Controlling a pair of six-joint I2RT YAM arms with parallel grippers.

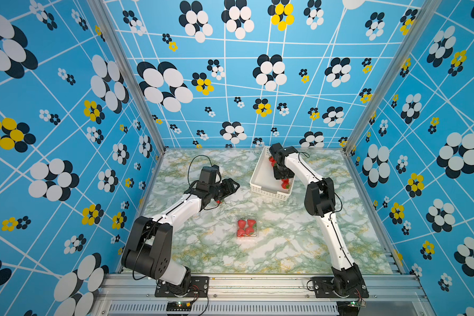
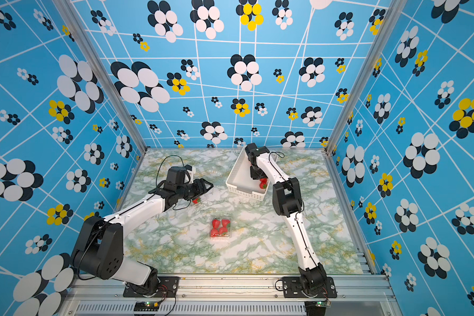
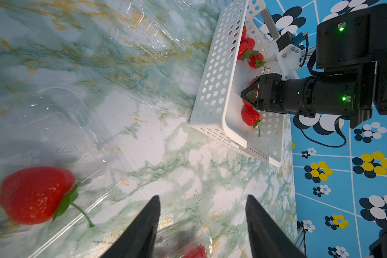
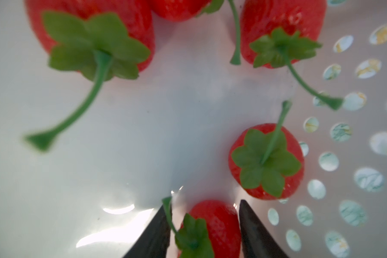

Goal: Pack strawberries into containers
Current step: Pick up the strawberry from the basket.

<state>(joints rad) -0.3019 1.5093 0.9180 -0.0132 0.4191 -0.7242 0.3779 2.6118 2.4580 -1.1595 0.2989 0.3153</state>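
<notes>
Back right of tabletop [image 1: 285, 240], white basket [image 1: 263, 177]: right jaws straddle one strawberry [image 4: 217, 223], grip can't be told | left jaws wide, empty, near lone strawberry [image 3: 35, 194] in open container [image 3: 81, 134] | centre container [image 1: 246, 238] holds four strawberries [image 1: 246, 227]

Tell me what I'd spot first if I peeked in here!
Probably the bright blue walls covered in big black, white and yellow flowers all around. Then the shiny red strawberries packed in a clear box in the middle of the marble table. At the back, the right gripper is down in a white basket, its fingers either side of another strawberry.
</notes>
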